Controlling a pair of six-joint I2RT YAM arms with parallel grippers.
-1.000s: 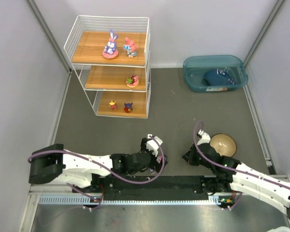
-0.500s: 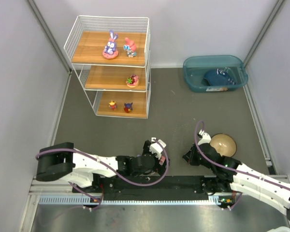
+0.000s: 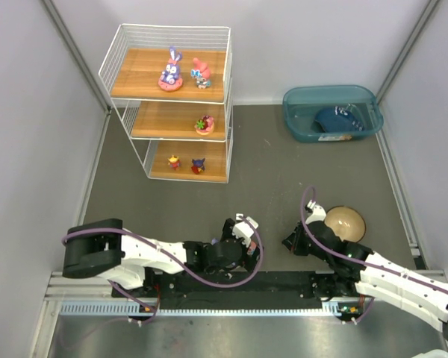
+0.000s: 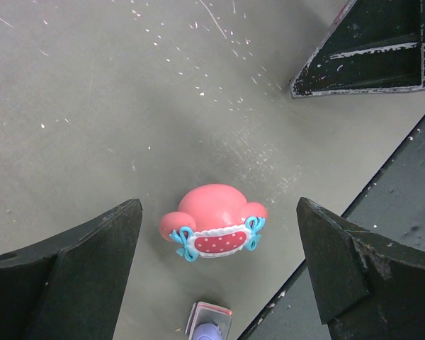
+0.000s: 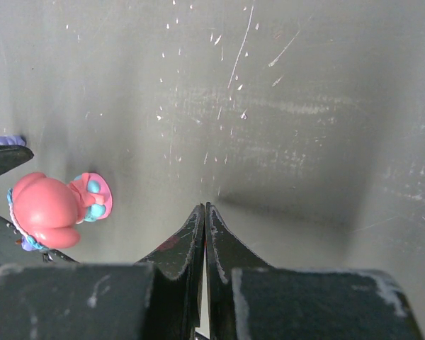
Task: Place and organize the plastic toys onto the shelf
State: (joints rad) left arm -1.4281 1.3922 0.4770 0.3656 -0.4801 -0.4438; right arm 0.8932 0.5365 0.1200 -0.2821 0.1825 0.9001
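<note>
A pink figurine with a red dotted band and blue bows stands on the grey floor between my left gripper's open jaws, touching neither. A tiny purple bit lies just near it. In the top view the left gripper partly hides this toy. My right gripper is shut and empty, low over the floor, with the same pink figurine to its left. The white wire shelf holds a purple rabbit and a pink figure on top, one toy in the middle and two small ones at the bottom.
A teal bin with a dark blue item stands at the back right. A tan bowl sits just right of my right gripper. The black base rail runs along the near edge.
My left gripper has lowered a little, settling over the pink figurine. The right arm has not moved.
</note>
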